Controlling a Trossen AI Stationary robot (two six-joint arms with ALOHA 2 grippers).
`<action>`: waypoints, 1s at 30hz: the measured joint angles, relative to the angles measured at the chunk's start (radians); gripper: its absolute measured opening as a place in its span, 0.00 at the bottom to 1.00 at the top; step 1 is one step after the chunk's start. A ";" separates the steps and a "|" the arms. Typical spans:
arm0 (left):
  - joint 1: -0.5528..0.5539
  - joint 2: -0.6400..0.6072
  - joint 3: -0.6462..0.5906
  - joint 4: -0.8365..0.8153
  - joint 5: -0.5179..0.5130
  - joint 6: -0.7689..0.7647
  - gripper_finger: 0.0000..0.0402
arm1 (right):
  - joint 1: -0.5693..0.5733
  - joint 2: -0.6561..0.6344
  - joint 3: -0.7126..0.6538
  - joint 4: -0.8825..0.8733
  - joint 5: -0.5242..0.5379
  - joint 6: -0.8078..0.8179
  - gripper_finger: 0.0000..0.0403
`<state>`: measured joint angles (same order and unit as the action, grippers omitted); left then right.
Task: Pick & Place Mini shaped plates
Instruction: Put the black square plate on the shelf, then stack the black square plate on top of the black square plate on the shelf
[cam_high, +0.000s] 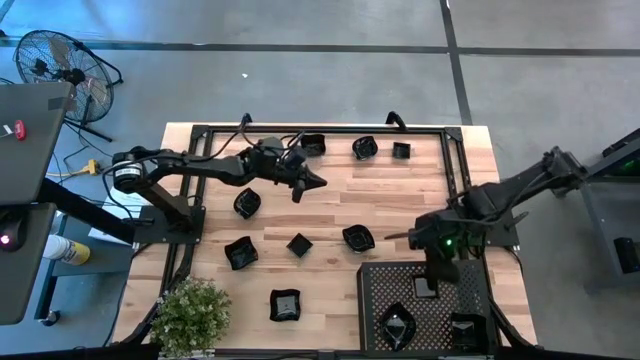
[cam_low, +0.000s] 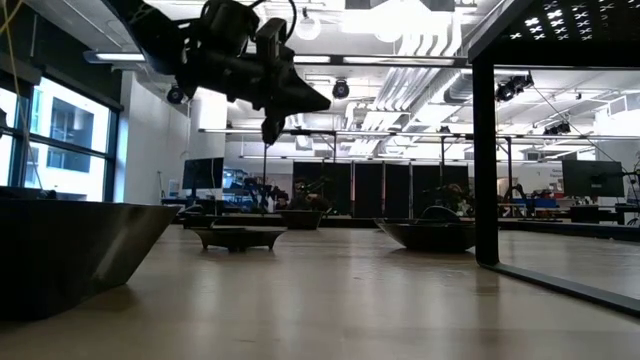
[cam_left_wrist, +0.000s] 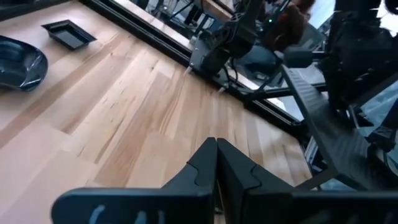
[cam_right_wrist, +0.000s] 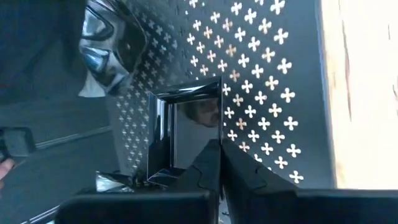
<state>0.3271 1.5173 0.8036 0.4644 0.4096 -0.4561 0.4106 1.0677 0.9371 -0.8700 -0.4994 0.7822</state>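
Several small glossy black plates lie scattered on the wooden table, among them a wavy one (cam_high: 357, 238), a square one (cam_high: 299, 243) and one near the front edge (cam_high: 285, 305). Two more (cam_high: 397, 325) (cam_high: 465, 330) lie in the black perforated tray (cam_high: 380, 285) at the front right. My right gripper (cam_right_wrist: 219, 144) is over the tray's far part, shut on a square plate (cam_right_wrist: 186, 127) (cam_high: 425, 287). My left gripper (cam_high: 318, 181) (cam_left_wrist: 216, 144) hangs shut, holding nothing, well above the bare wood at the table's middle back (cam_low: 318, 101). My right gripper pinches the square plate's rim (cam_right_wrist: 210, 144) between its two fingers at the middle of one side. The fingers slant downward from above. The plate's hollow faces the wrist, over the perforated tray; whether its far edge rests on the tray I cannot tell.
A black frame (cam_high: 455, 160) runs round the table's back and sides. A potted plant (cam_high: 190, 315) stands at the front left corner. Plates (cam_high: 313, 144) (cam_high: 364, 148) (cam_high: 401, 150) line the back edge and others (cam_high: 247, 203) (cam_high: 240, 252) lie left of centre. Bare wood shows mid-table.
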 joint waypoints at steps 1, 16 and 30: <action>0.000 0.000 0.000 0.000 0.000 0.000 0.00 | 0.009 0.000 -0.005 -0.002 0.009 0.004 0.00; 0.000 -0.001 -0.002 -0.017 0.006 0.059 0.00 | 0.057 -0.001 -0.037 -0.001 0.060 0.027 0.10; 0.000 -0.133 -0.038 -0.201 -0.053 0.156 0.00 | 0.020 -0.118 0.101 -0.067 0.302 0.079 0.12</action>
<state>0.3271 1.3843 0.7654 0.2632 0.3561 -0.3000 0.4302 0.9501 1.0384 -0.9370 -0.1978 0.8612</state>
